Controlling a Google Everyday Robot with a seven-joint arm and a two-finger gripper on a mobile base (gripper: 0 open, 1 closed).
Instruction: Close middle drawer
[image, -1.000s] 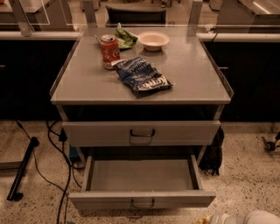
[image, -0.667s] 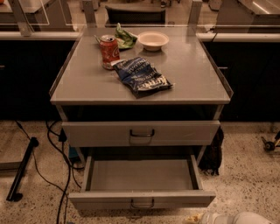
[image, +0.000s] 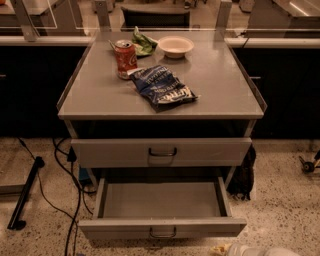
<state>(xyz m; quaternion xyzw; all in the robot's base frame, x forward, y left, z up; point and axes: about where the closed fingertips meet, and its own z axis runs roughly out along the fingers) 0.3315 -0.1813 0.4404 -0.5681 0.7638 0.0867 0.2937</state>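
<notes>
The middle drawer (image: 162, 226) is pulled well out of the grey cabinet, below the shut top drawer (image: 161, 151). Its grey tray (image: 160, 200) is bare inside, and a small dark loop handle (image: 162, 233) sits at the centre of its low front panel. No drawer shows below it. My gripper (image: 252, 250) shows only as a pale shape at the bottom edge, right of centre. It lies in front of and below the drawer's right front corner, apart from the panel.
On the cabinet top (image: 220, 85) lie a red soda can (image: 125, 59), a blue chip bag (image: 162, 89), a white bowl (image: 175, 46) and a green bag (image: 143, 44). Black cables (image: 65, 200) and a black bar (image: 25, 197) lie on the floor at left. A dark object (image: 243, 175) stands by the cabinet's right leg.
The pale gripper shape has moved left along the bottom edge, closer to the open drawer's right front corner. The drawer has not moved.
</notes>
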